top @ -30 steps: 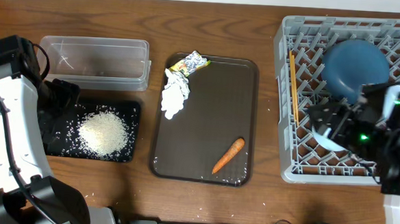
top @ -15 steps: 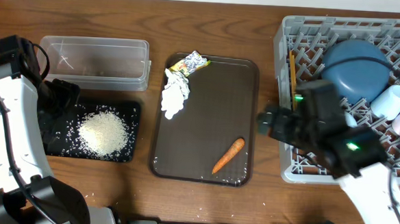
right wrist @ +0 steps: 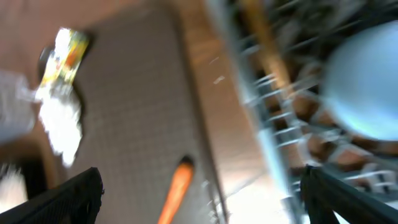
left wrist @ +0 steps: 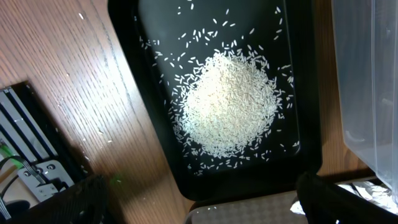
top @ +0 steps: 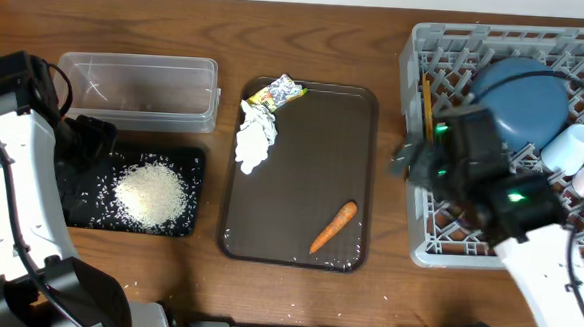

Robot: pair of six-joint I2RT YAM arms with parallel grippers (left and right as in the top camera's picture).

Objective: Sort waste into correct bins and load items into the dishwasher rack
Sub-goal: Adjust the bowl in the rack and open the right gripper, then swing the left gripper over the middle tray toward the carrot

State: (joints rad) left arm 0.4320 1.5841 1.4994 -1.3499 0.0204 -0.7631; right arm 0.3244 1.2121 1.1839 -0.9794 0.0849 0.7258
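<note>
Overhead takes in the whole counter (top: 385,309). Rice (top: 150,194) is heaped in the black tray (top: 194,160) at left, w/ the tub (top: 141,91) just behind it. The brown tray (top: 312,155) sits mid-counter, wrapper (top: 278,91) and tissue (top: 255,137) touching at its far-left corner and the carrot (top: 334,226) near its front edge. The rack (top: 418,50) at right holds the plate (top: 521,100), a white cup (top: 571,148) just beside it, and chopsticks (top: 427,106) along the rack's left side. From above the L arm covers the black tray's left end, and the R arm, blurred, hangs over the rack's front-left part; neither pincer's opening can be told there. L wrist view fills that in: the fingers (left wrist: 81,199) of the L pincer (left wrist: 199,202) sit at the frame's bottom corners, spread wide w/ nothing btwn them, above the rice. It also shows loose grains scattered round the heap and a few on the wood outside the tray. R wrist view is smeared but shows the R pincer (right wrist: 202,199) spread wide too, holding nothing. Wrapper, tissue and carrot lie to one side of it, and the rack edge w/ plate and chopsticks to the other. The wrapper's yellow-green print is too small or blurred to read in any view.
</note>
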